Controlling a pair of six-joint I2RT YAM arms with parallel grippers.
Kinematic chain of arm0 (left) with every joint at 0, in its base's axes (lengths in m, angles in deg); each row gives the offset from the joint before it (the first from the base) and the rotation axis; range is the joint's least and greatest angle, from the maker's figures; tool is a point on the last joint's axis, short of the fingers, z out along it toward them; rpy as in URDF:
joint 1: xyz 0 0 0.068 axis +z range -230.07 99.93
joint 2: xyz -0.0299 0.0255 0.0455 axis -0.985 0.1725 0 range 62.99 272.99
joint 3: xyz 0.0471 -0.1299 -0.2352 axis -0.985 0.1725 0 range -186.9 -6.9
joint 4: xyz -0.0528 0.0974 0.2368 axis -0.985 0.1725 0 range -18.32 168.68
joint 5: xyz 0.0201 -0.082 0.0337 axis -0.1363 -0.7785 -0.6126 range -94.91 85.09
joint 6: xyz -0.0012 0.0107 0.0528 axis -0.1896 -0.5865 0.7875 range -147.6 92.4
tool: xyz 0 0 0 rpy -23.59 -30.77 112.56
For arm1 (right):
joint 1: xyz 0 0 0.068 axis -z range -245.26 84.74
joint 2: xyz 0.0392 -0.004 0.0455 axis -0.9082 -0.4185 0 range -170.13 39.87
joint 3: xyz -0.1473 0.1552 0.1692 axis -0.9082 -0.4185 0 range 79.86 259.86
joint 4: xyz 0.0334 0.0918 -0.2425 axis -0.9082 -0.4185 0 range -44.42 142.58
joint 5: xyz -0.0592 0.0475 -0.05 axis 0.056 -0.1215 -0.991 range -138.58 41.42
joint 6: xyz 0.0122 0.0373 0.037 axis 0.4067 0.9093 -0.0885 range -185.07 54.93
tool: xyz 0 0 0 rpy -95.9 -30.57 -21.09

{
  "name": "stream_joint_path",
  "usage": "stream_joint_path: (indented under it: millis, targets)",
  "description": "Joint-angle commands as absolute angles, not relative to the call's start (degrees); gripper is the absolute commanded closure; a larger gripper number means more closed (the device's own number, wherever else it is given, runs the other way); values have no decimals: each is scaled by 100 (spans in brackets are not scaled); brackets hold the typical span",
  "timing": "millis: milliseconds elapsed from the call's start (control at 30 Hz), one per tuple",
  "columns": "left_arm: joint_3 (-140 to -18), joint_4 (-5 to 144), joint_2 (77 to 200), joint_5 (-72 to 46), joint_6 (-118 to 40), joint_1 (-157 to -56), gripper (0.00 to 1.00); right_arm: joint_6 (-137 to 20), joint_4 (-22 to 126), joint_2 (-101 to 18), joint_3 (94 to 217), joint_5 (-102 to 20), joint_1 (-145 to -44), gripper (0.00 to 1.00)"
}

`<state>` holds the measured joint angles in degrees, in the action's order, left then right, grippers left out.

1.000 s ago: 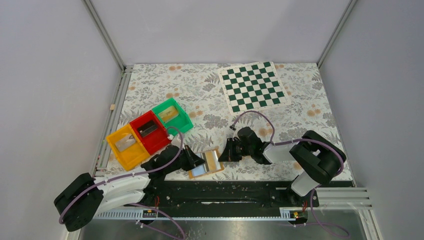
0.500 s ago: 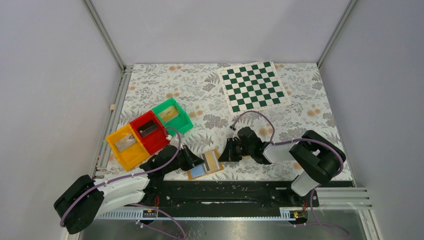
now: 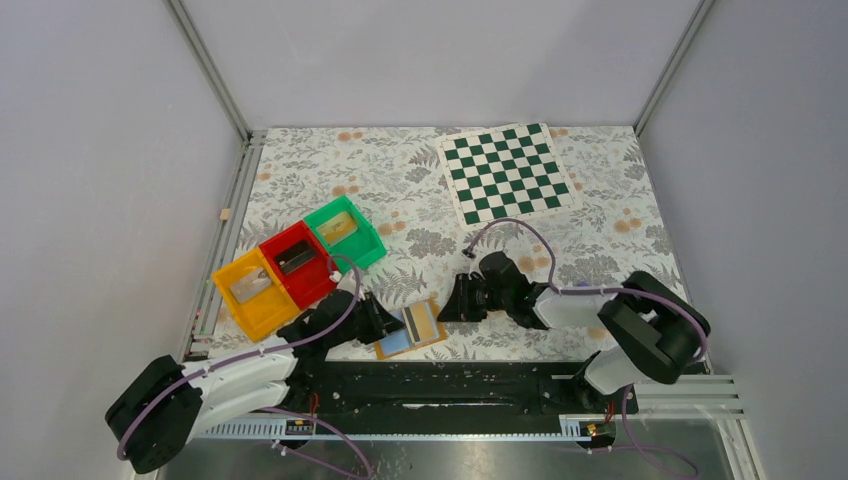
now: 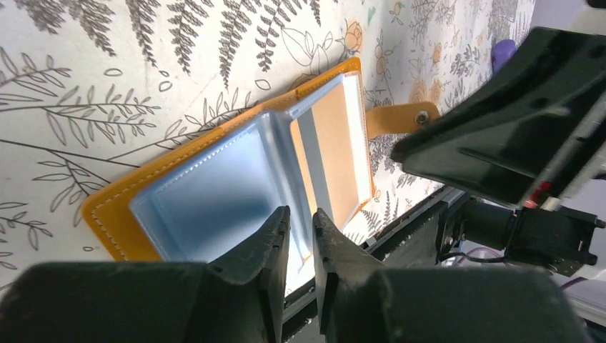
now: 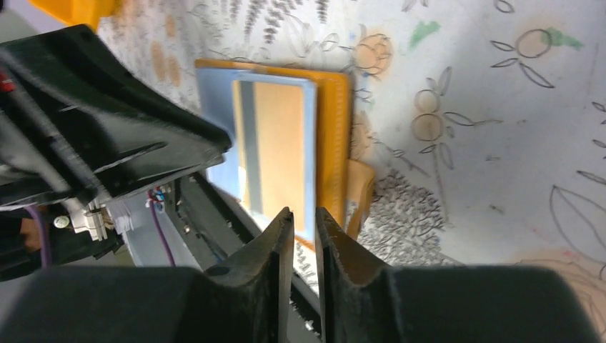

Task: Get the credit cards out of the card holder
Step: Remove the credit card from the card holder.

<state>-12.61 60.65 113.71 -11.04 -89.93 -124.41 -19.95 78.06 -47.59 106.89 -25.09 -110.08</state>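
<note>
The card holder (image 3: 408,330) lies spread open on the floral cloth near the front edge, orange border around a pale-blue inside (image 4: 207,193). A tan credit card (image 3: 423,322) with a grey stripe sits in its right half (image 4: 336,153) (image 5: 282,146). My left gripper (image 3: 384,325) hovers at the holder's left side, jaws a narrow gap apart over the empty blue pocket (image 4: 301,218), nothing between them. My right gripper (image 3: 449,306) stands just right of the holder, jaws also slightly apart and empty (image 5: 304,218), above its orange edge (image 5: 334,136) and snap tab (image 4: 396,118).
Yellow (image 3: 250,290), red (image 3: 297,262) and green (image 3: 345,230) bins stand in a row to the left, each with something flat inside. A green-and-white chessboard (image 3: 505,172) lies at the back right. The black base rail (image 3: 450,385) runs just in front of the holder.
The holder, on the table between both grippers earlier, still lies flat and open. Both grippers have parted slightly; the card's stripe still shows.
</note>
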Motion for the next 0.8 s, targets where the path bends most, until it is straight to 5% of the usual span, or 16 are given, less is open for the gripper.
stream_joint_path:
  millis: [0,233,767]
  targets:
    - [-1561,6448,11222,-728,-8782,-12416,83,-2068,7285,-4082,10875,-2571,-11002,72]
    - [-1639,6175,11662,-802,-8655,-12417,88,-2047,7221,-4183,11072,-2615,-11125,59]
    - [-1842,4748,12869,-1419,-8781,-12611,89,-2227,6734,-4014,11333,-2978,-11459,56]
